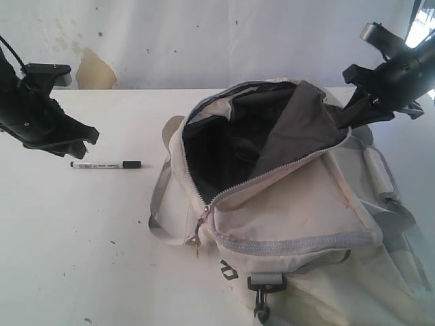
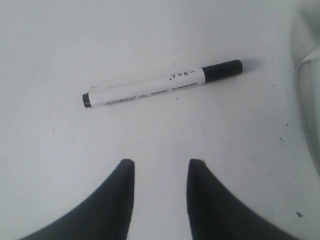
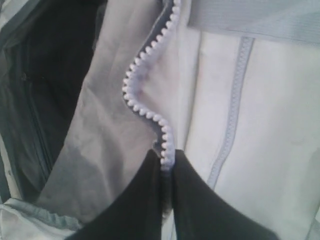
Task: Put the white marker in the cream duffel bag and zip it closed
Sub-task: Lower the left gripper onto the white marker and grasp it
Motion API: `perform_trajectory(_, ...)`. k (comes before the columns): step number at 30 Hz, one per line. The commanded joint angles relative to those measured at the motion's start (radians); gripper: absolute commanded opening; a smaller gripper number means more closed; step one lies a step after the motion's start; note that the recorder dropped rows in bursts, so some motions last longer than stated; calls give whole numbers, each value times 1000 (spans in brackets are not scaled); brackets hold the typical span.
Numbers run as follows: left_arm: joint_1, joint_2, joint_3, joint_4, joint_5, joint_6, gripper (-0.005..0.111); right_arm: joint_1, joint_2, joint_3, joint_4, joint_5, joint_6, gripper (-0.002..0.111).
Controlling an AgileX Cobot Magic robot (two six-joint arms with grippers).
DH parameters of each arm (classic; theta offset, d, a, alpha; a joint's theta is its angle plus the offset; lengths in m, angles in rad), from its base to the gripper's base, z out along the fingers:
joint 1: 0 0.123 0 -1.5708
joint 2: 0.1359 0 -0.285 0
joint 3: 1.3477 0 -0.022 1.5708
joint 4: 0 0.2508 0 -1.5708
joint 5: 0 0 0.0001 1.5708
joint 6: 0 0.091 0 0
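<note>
We see the thin white marker (image 2: 160,83) with its black cap lying flat on the white table (image 1: 81,238), apart from the soft cream duffel bag (image 1: 292,204), cap end toward the bag. Our left gripper (image 2: 160,167) hovers near the marker, fingers (image 2: 110,210) partly spread and empty, and the barrel runs across their gap. The right gripper (image 3: 166,160) pinches the bag's zipper edge, so the left arm is nearer.

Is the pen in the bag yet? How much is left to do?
Done: the cream duffel bag is unzipped wide. In hand: the right gripper pinches its zipper edge; the left gripper, jaws open, hovers by the white marker on the table. Left: grab, drop in, zip.
</note>
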Motion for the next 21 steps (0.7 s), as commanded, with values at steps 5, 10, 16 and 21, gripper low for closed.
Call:
perform_trajectory(5,3,-8,-6,4,-2,6,49,-50,-14,1,-49,-3,15,0)
perform_trajectory(10,3,23,-6,4,-39,6,65,-52,-14,1,-48,-3,16,0)
perform_trajectory(16,3,67,-6,-19,-121,6,66,-52,-14,1,-48,-3,18,0)
perform_trajectory(21,3,92,-6,-19,-161,168,65,-52,-14,1,-48,-3,18,0)
